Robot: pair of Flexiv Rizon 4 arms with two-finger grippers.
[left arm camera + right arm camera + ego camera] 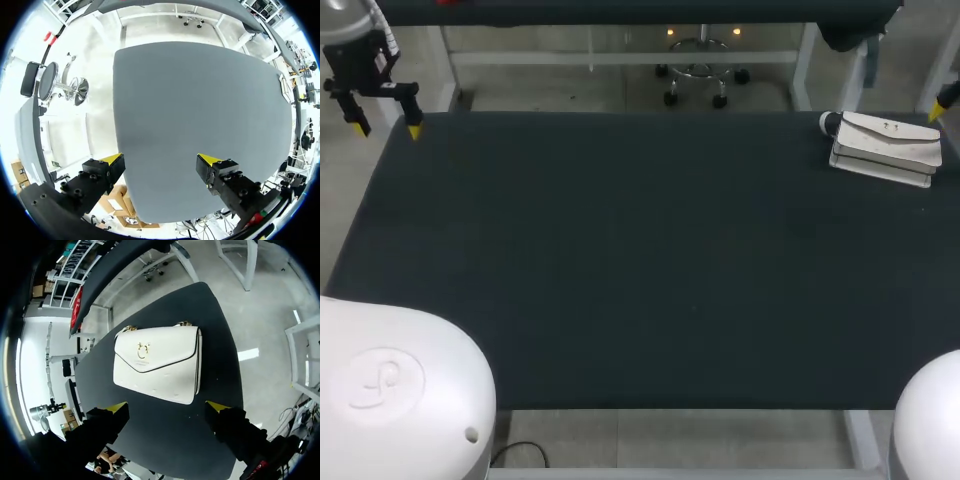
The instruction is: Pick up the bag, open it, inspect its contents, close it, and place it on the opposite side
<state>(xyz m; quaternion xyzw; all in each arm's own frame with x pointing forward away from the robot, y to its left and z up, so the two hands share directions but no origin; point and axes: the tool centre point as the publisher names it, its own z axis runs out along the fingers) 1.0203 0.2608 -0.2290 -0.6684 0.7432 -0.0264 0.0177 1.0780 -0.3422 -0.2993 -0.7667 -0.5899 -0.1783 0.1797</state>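
Head view: the white bag (885, 148) lies flat on the dark table (620, 260) at its far right corner, flap down and shut, with no gripper touching it. The left gripper (385, 115) hangs over the far left corner, well apart from the bag. Of the right arm only a yellow tip shows at the picture's right edge, just beside the bag.

The right wrist view confirms the closure: the flap is folded over the front, a small gold clasp (142, 350) sits at its middle, and the right gripper (167, 407) hovers above the bag with its jaws wide and nothing between them. The left wrist view shows the left gripper's jaws equally wide, over bare table; the bag appears there only as a pale sliver at the far edge, too small to judge.

Assessment: a closed bag resting at one side fits two stages equally, either lying where it waits to be lifted, or already inspected, shut again and set down on the opposite side. The pictures do not settle which. Whether anything is inside cannot be seen.
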